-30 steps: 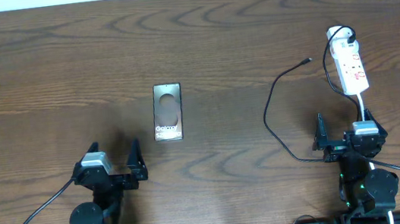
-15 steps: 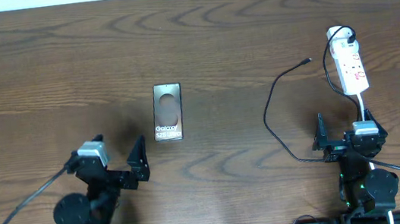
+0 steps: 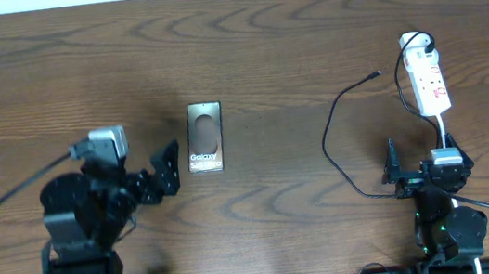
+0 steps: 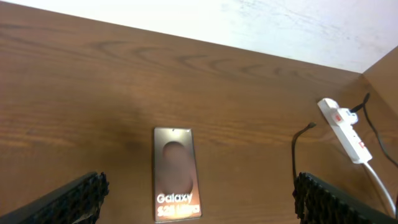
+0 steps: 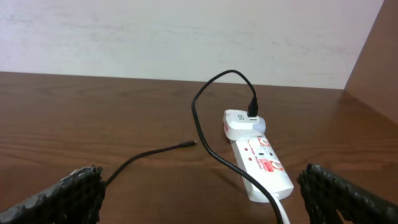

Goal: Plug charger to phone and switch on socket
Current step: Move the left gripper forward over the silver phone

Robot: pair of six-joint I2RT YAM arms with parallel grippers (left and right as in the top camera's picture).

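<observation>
The phone [image 3: 204,137] lies flat, its near end just inside the left wrist view. The charger [image 3: 329,136] tip rests loose beside the socket [image 3: 428,82], whose switches blur. The left gripper [image 3: 153,170] is spread near the phone, and the right gripper [image 3: 420,155] is spread below the socket.

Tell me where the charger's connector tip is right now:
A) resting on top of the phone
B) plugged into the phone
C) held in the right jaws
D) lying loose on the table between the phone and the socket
D: the connector tip lies bare on the table, just left of the socket and well to the right of the phone, touching neither.
</observation>
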